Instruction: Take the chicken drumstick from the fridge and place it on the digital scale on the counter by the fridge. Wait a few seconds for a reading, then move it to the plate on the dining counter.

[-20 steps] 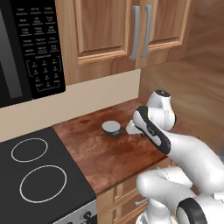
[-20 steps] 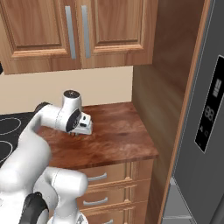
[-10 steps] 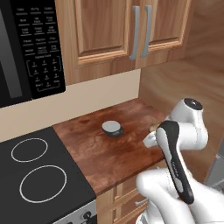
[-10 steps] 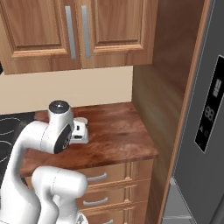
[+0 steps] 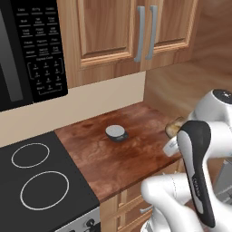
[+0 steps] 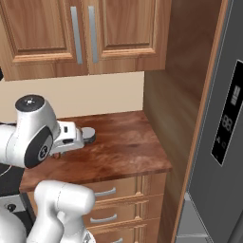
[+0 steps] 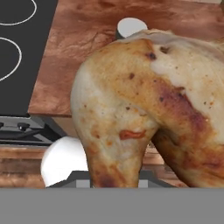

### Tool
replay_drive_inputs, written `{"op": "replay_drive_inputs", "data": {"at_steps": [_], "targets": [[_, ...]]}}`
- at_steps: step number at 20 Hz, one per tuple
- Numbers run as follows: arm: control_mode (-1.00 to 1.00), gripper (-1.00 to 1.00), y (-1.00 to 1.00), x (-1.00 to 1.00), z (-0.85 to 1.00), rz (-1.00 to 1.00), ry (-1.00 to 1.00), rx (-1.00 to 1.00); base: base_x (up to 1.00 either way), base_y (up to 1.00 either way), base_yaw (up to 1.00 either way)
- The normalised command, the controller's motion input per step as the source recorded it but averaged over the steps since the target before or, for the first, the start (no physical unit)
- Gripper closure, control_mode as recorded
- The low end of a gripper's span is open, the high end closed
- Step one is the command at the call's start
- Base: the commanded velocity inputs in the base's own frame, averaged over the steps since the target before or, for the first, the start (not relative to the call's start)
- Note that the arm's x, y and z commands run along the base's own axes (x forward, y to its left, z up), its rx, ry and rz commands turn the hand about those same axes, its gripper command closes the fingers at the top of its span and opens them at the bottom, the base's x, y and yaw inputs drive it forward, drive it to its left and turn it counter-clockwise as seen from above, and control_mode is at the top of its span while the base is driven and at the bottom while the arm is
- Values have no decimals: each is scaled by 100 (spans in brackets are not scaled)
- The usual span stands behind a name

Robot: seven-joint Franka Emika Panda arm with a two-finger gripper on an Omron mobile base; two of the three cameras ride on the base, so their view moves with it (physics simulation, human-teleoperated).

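Hand view: the drumstick (image 7: 144, 105) hangs clenched in the gripper, narrow end down, above the counter (image 7: 83, 57); the scale (image 5: 116, 132) sits bare.

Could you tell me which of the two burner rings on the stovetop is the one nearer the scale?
The smaller, rear ring is nearer the scale; the larger ring sits closer to the stove's front edge, farther away.

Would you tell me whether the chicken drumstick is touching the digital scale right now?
Apart. The left base view shows bare counter between the digital scale and the chicken drumstick.
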Motion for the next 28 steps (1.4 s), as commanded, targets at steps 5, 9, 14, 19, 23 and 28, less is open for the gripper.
{"op": "replay_drive_inputs", "data": {"at_steps": [5, 9, 14, 19, 23, 28], "targets": [[-100, 100, 1, -16, 4, 0, 0, -1, 0, 0, 0], [-100, 100, 0, 0, 0, 0, 0, 0, 0, 0, 0], [100, 100, 0, -5, 0, 0, 0, 0, -13, -1, 0], [100, 100, 0, 0, 0, 0, 0, 0, -100, -3, 0], [100, 100, 0, 0, 0, 0, 0, 0, -100, -3, 0], [100, 100, 0, 0, 0, 0, 0, 0, -96, 4, 20]]}}
